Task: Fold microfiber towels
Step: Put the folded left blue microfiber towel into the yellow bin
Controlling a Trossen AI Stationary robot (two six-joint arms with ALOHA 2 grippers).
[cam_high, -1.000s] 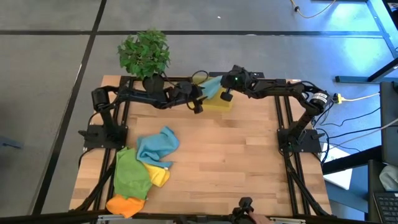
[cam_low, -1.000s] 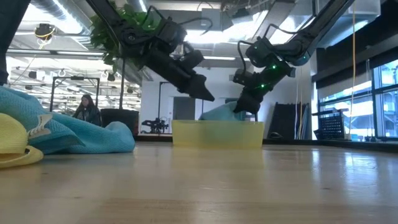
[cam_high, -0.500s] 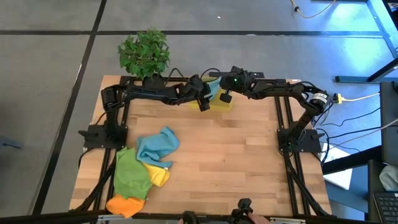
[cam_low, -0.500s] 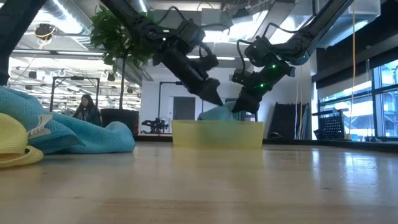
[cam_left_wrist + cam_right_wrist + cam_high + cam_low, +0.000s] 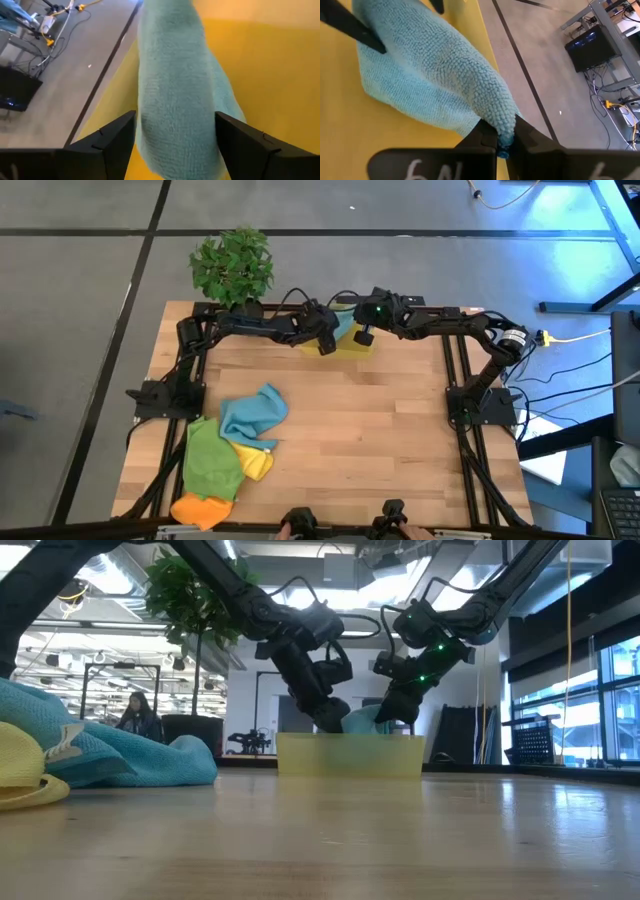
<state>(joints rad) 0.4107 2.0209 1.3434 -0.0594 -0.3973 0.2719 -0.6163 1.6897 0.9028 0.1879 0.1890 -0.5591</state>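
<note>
A teal-blue towel [image 5: 343,321] lies partly in the translucent yellow bin [image 5: 352,346] at the table's far edge. Its lower part rests on the bin's floor [image 5: 395,145] and its upper end rises to my right gripper [image 5: 500,137], which is shut on it. My left gripper [image 5: 175,114] is open, down in the bin, with one finger on each side of the same towel [image 5: 175,100]. More towels lie heaped at the near left: teal [image 5: 255,415], green [image 5: 212,460], yellow [image 5: 256,464], orange [image 5: 200,508]. My right gripper pinches a bunched end of the teal towel [image 5: 495,117] between its two fingertips, coming slanting down from the table's right. The towel runs down from the fingers into the bin, where its spread part [image 5: 405,85] lies. My left gripper straddles the towel's middle [image 5: 175,145]; I cannot tell whether its fingers [image 5: 117,140] touch it.
A potted plant [image 5: 232,265] stands at the far left, just behind the left arm. The two grippers are close together over the bin [image 5: 350,755]. Bare wood [image 5: 380,440] spreads across the table's middle and right.
My left gripper has gone down into the bin, so that its open fingers now stand around the teal towel. My right gripper and the towel it holds have stayed put.
</note>
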